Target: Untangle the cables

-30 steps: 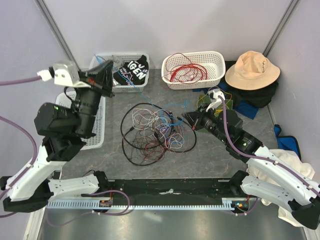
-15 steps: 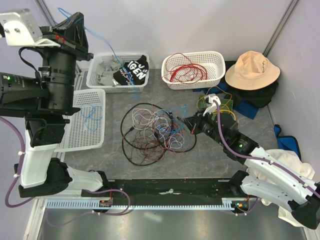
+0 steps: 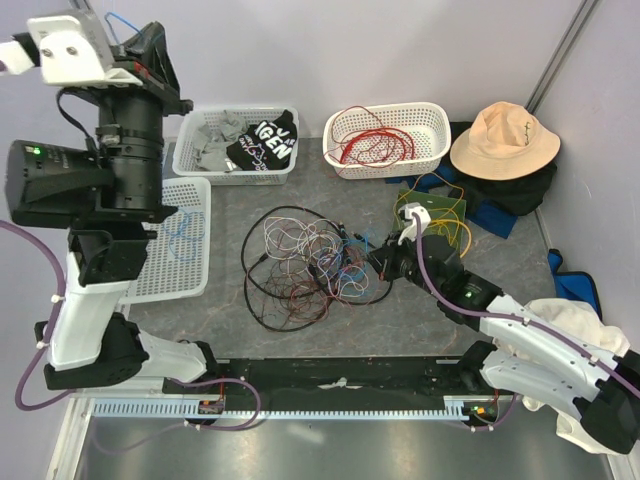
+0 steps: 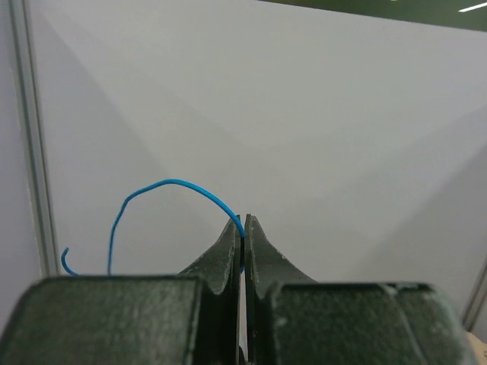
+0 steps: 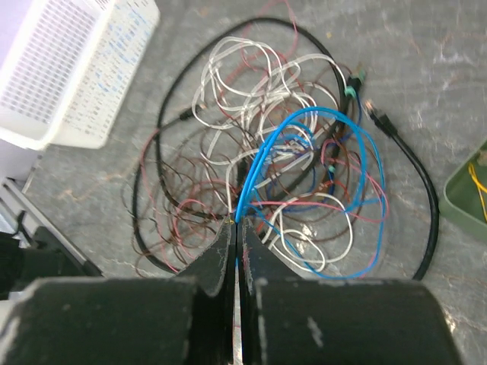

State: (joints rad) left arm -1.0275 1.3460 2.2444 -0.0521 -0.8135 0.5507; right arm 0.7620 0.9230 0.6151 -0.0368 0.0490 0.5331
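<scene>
L pincer (image 4: pixel 243 222) is shut tight on a thin blue wire (image 4: pixel 163 182), held high at 10 o'clock. R pincer (image 5: pixel 237 225) is also shut, nipping blue strands (image 5: pixel 304 114) at the 3 o'clock edge of the heap (image 3: pixel 310 265), mid-table (image 3: pixel 230 200). Same wire in both? Can't tell. To do this well, R should pin the heap down while L draws up slow & steady. Ease off if white loops (image 5: pixel 236 53) lift w/ it, else the knot tightens.
</scene>
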